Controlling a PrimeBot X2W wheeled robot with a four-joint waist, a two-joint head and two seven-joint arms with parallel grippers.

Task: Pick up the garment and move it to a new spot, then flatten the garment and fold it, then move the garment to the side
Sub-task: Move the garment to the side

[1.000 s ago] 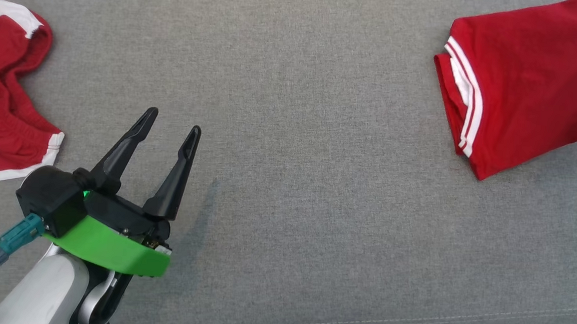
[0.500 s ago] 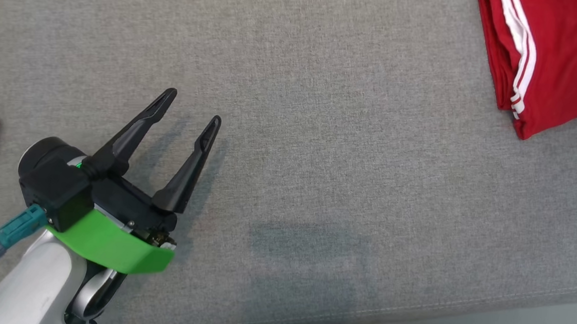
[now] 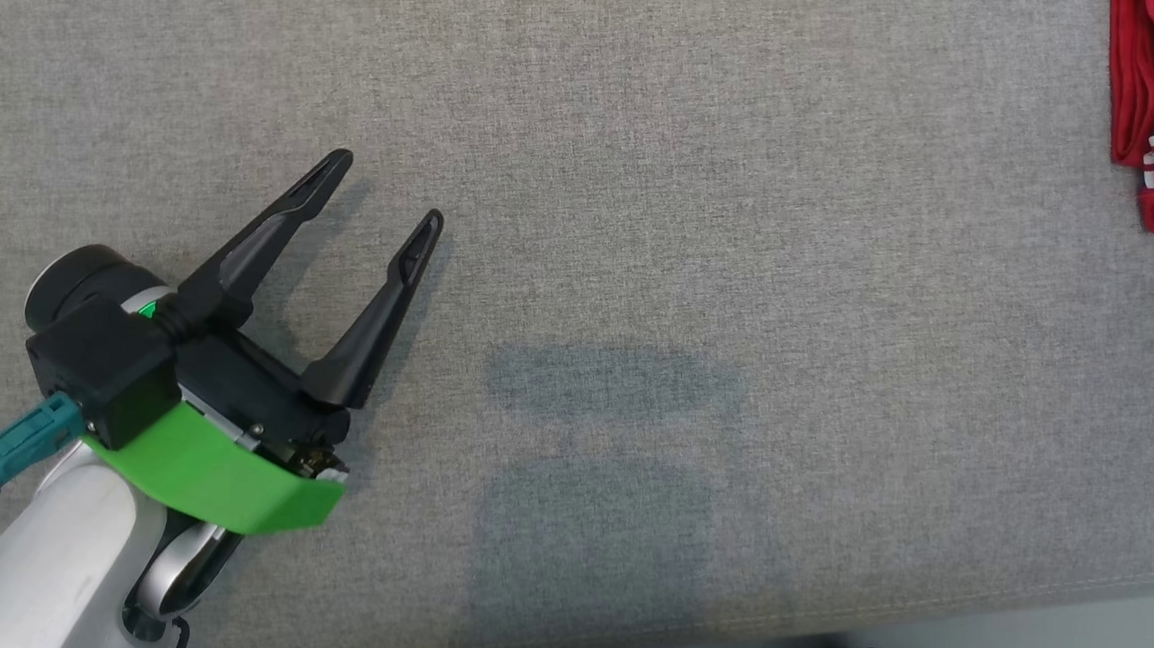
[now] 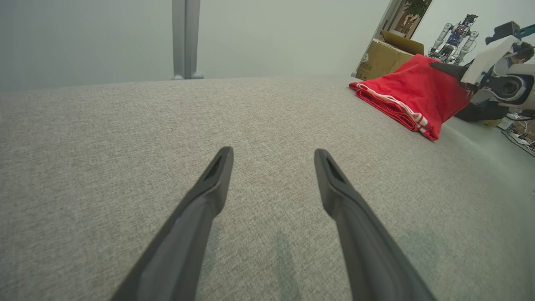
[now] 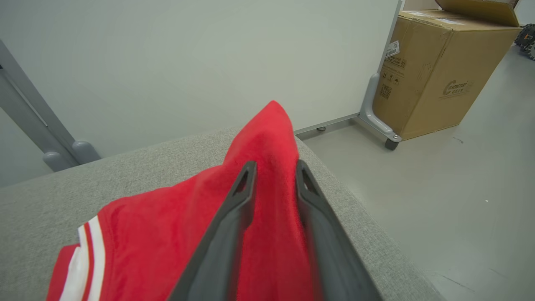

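While hovering low over the grey cushion (image 3: 647,168), left gripper (image 3: 387,187): fingers wide apart, empty.
Right gripper (image 5: 276,165): fingers slightly parted astride a cloth ridge; grip unclear.
Garment (image 4: 411,90): red, white-striped, folded, peaked, at cushion's right edge.

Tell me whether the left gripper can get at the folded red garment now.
Probably not without a long reach. Nothing blocks the open left gripper across the grey surface, but the garment lies far to its right, with the right gripper at it.
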